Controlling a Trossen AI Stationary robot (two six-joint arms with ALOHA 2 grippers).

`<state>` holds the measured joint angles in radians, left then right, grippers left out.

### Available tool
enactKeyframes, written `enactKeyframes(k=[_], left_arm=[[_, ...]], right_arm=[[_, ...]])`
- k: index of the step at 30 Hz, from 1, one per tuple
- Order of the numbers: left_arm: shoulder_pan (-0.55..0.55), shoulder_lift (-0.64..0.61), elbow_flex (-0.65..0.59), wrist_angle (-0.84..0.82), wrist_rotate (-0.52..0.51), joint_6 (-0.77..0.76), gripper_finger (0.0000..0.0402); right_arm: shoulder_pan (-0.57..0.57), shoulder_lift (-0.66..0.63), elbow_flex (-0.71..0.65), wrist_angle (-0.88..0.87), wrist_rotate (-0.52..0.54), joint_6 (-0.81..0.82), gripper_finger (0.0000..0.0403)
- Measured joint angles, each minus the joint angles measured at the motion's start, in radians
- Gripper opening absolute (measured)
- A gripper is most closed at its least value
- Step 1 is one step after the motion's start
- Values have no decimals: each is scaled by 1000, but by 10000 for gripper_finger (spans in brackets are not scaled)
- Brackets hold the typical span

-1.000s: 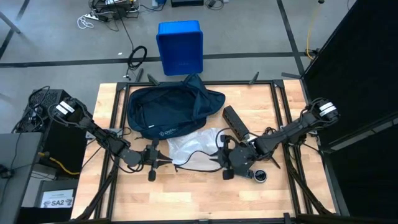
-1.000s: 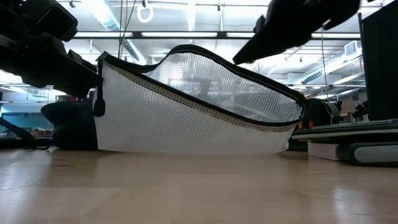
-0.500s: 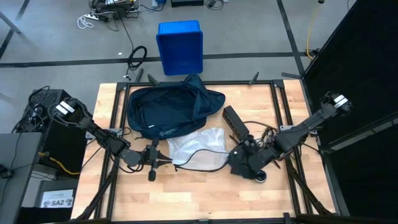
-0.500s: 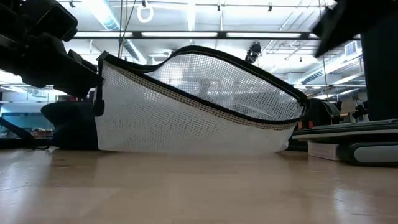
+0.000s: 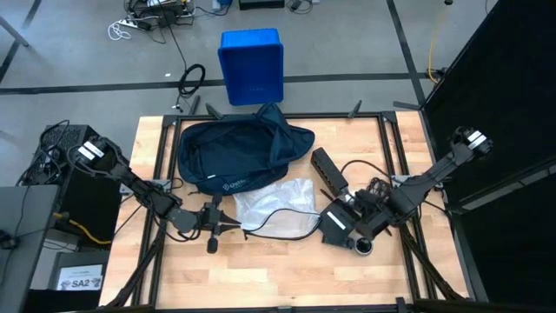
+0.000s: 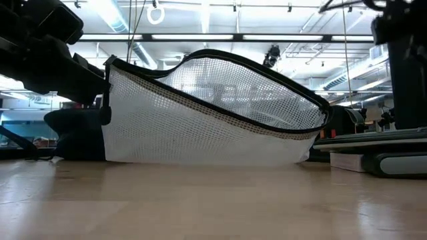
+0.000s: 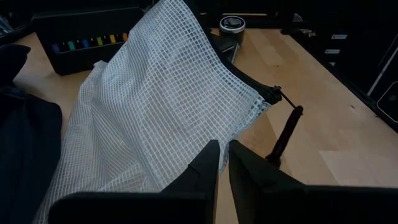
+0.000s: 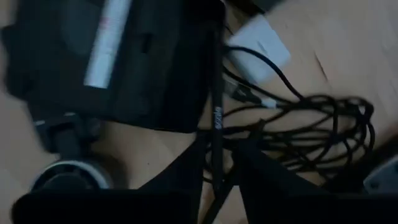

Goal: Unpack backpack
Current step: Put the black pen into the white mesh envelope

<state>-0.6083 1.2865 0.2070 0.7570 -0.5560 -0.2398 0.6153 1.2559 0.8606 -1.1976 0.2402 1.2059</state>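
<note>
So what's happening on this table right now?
A two-armed robot is unpacking a navy backpack that lies at the back of the table. A white mesh pouch is already out, lying in front of it. The left gripper is shut on the pouch's edge. The right gripper is over by a black case, a tangle of black cable and a small round tin, with a thin black pen in view between its open fingers.

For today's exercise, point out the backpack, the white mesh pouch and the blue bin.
backpack [image 5: 234, 152], high view, middle of its navy fabric.
white mesh pouch [image 6: 200, 113], low view, centre of its mesh side.
blue bin [image 5: 252, 65], high view, its top face.
</note>
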Motion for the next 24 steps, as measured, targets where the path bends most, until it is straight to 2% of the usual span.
enactKeyframes(k=[6, 13, 18, 24], left_arm=[[0, 0, 0, 0, 0, 0, 10], [0, 0, 0, 0, 0, 0, 10], [0, 0, 0, 0, 0, 0, 10], [0, 0, 0, 0, 0, 0, 10]], right_arm=[[-34, 0, -105, 3, -26, 107, 142], [-85, 0, -175, 108, -40, 88, 195], [-108, 0, -232, 199, -46, 63, 192], [-130, 0, -280, 212, -53, 57, 144]])
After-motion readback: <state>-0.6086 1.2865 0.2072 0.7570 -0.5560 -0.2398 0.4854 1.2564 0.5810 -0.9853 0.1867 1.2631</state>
